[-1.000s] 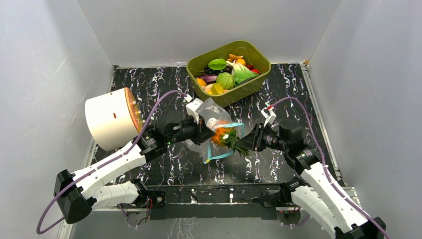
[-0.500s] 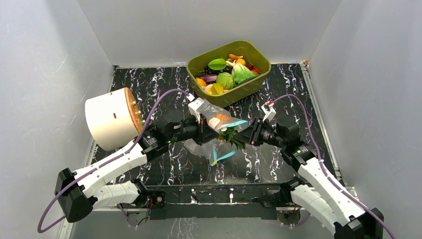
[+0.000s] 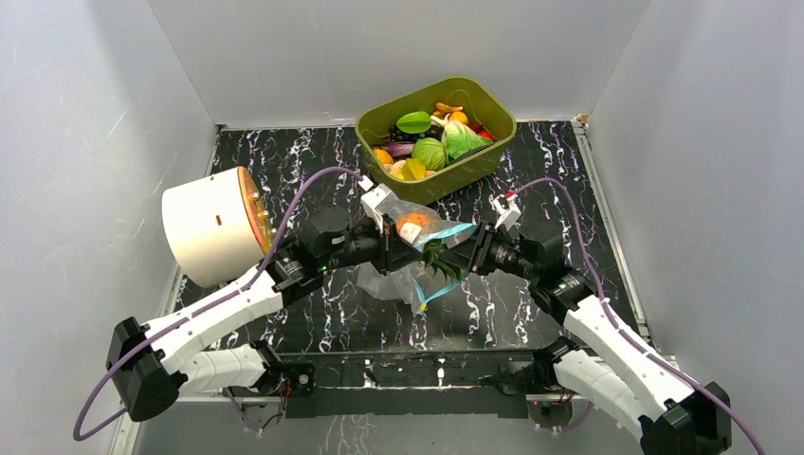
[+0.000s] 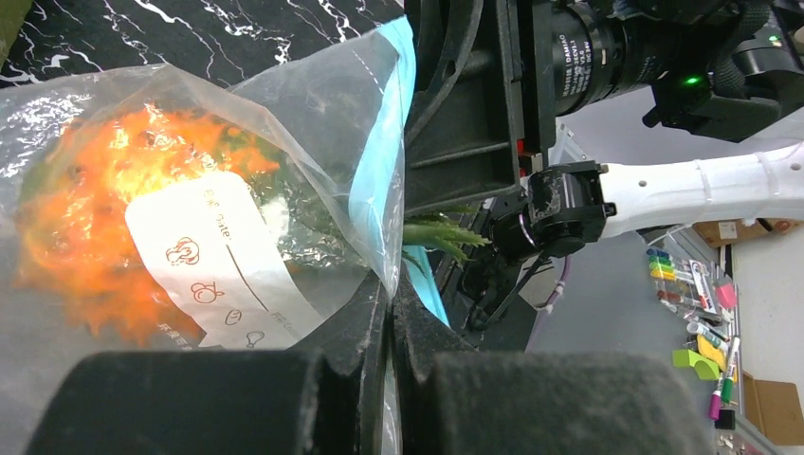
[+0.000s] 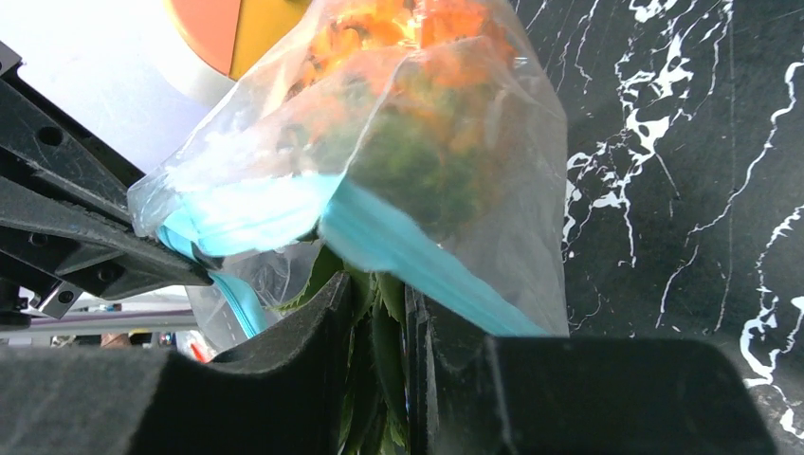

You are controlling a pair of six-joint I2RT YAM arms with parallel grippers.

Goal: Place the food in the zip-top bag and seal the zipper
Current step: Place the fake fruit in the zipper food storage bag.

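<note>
The pineapple (image 4: 104,218) is mostly inside the zip-top bag (image 4: 313,104). The right end effector (image 5: 379,294) pinches its leaves. The left end effector (image 4: 389,294) pinches the bag. The zipper (image 4: 379,161) is not shut yet.

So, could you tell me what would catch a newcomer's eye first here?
A clear zip-top bag held mid-table between both arms, the left tool pinching its film, an orange toy pineapple glowing inside. The right tool grips the pineapple's green leaves poking from the blue-rimmed mouth. Behind sits an olive-green tub heaped with toy food.

Clear zip-top bag (image 3: 393,280) aloft, orange pineapple (image 3: 414,226) inside, green leaves (image 3: 438,261) poking past light-blue zipper (image 3: 453,230)
</note>
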